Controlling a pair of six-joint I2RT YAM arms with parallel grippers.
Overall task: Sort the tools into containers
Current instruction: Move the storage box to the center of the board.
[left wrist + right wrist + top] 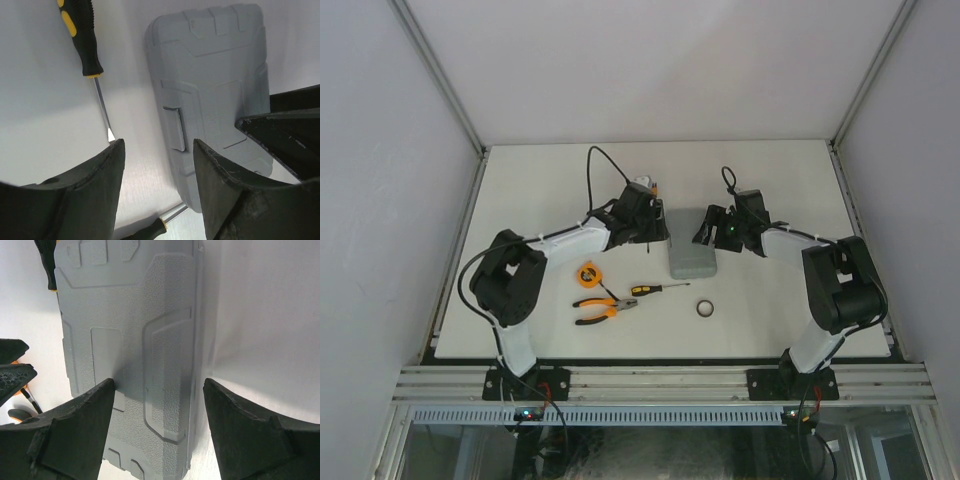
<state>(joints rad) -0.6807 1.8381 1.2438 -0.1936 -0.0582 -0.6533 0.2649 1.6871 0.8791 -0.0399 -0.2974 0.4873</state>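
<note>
The grey tool case (693, 245) lies shut in the middle of the table. My left gripper (655, 225) is open and empty just above the table at the case's left edge, by its latch (175, 127). My right gripper (712, 228) is open and empty, its jaws straddling the case's right edge (192, 365). One screwdriver (658, 288) lies in front of the case. A second one (82, 40) lies at the far left of the case. The tape measure (588, 273), pliers (603, 308) and black ring (705, 310) lie at the front. I cannot make out the tiny block.
White walls enclose the table (560, 190) on three sides. The left arm's elbow (505, 275) hangs over the table's left part and the right arm's elbow (840, 280) over its right part. The right gripper's fingers (290, 140) show dark beside the case in the left wrist view.
</note>
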